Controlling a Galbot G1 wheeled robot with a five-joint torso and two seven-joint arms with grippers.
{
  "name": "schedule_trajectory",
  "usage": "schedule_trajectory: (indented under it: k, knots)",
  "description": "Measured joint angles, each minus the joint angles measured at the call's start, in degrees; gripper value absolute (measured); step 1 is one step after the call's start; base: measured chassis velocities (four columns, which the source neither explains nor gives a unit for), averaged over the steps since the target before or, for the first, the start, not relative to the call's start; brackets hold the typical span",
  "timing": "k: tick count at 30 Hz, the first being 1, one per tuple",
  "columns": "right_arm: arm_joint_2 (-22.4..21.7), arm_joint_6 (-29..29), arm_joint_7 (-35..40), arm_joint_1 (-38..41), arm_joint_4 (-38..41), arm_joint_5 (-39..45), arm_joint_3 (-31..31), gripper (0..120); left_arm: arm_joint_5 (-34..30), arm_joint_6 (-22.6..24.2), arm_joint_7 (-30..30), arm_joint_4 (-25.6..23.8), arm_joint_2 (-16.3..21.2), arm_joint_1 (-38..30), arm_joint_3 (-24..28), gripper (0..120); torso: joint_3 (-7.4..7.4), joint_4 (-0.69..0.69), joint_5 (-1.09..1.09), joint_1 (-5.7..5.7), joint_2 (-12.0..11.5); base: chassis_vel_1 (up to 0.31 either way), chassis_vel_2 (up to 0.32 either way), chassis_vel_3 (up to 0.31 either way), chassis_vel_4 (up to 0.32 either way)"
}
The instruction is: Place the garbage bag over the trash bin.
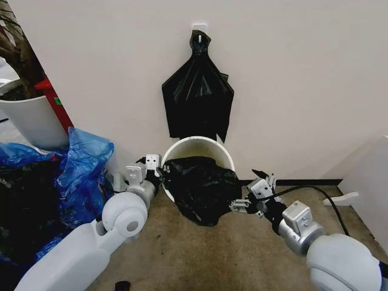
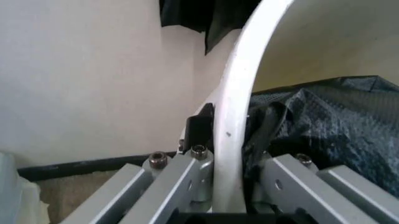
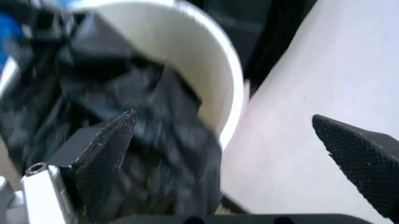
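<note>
The cream-white trash bin (image 1: pixel 200 143) stands against the wall. The black garbage bag (image 1: pixel 204 185) lies over its mouth and hangs down its front. My left gripper (image 1: pixel 159 173) is at the bin's left rim. In the left wrist view the left gripper (image 2: pixel 231 135) straddles the bin's rim (image 2: pixel 240 93), shut with the bunched edge of the bag (image 2: pixel 324 116) pinched on the inner side. My right gripper (image 1: pixel 253 193) is just right of the bin, level with the bag's hanging side. The right gripper (image 3: pixel 234 149) is open, and its fingers (image 3: pixel 106 154) are wide apart beside the bag (image 3: pixel 143 112).
A bunch of black bags (image 1: pixel 197 97) hangs from a wall hook above the bin. Blue plastic bags (image 1: pixel 82 167) are piled at the left, below a white plant pot (image 1: pixel 33 121). A white panel (image 1: pixel 371 182) and a black cable (image 1: pixel 330 197) lie at the right. Brown carpet (image 1: pixel 206 254) is in front.
</note>
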Motion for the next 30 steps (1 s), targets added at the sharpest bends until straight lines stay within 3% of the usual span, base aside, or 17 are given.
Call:
schedule_trajectory:
  k: [3, 7, 10, 14, 18, 25, 30]
  knots:
    - [-0.6, 6.4, -5.2, 4.1, -3.1, 3.3, 0.5, 100, 0.1, 0.0, 1.1, 0.0, -0.2, 0.0, -0.2, 1, 0.0, 0.02, 0.0, 0.0, 0.0, 0.0, 0.0, 0.0, 0.0]
    - [-0.4, 10.8, -9.7, 5.7, -6.8, 4.6, 0.7, 100, 0.1, 0.0, 1.6, -0.3, 0.0, 0.1, -0.5, 1, 0.0, 0.02, 0.01, 0.0, 0.0, 0.0, 0.0, 0.0, 0.0]
    - [-0.8, 17.2, -19.2, 6.7, -12.1, 5.4, 1.2, 100, 0.0, 0.0, 2.7, -0.3, 0.3, 0.2, -1.0, 1, 0.0, 0.02, 0.01, 0.0, 0.0, 0.0, 0.0, 0.0, 0.0]
    - [-1.1, 18.4, -22.7, 7.1, -12.9, 5.2, 0.8, 100, 0.0, 0.0, 3.2, -0.2, 0.4, 0.2, -1.1, 1, 0.0, 0.02, 0.02, 0.0, 0.0, 0.0, 0.0, 0.0, 0.0]
    - [-1.7, 15.7, -23.7, 8.0, -10.9, 4.5, -1.5, 100, -0.1, 0.1, 3.7, 0.9, 0.3, -0.6, -0.9, 1, 0.0, 0.02, 0.0, 0.0, 0.0, 0.0, 0.0, 0.0, 0.0]
    - [-3.6, 7.9, -17.7, 10.9, -10.3, -1.9, -5.1, 100, -0.1, 0.5, 3.9, 0.8, -0.4, -2.2, 0.7, 1, 0.0, 0.02, 0.0, 0.0, 0.0, 0.0, 0.0, 0.0, 0.0]
    - [-3.8, 6.2, -17.2, 10.8, -10.7, -5.5, -6.4, 100, -0.1, 0.7, 3.9, 0.3, -0.5, -2.4, 1.0, 1, 0.0, 0.01, 0.0, 0.0, 0.0, 0.0, 0.0, 0.0, 0.0]
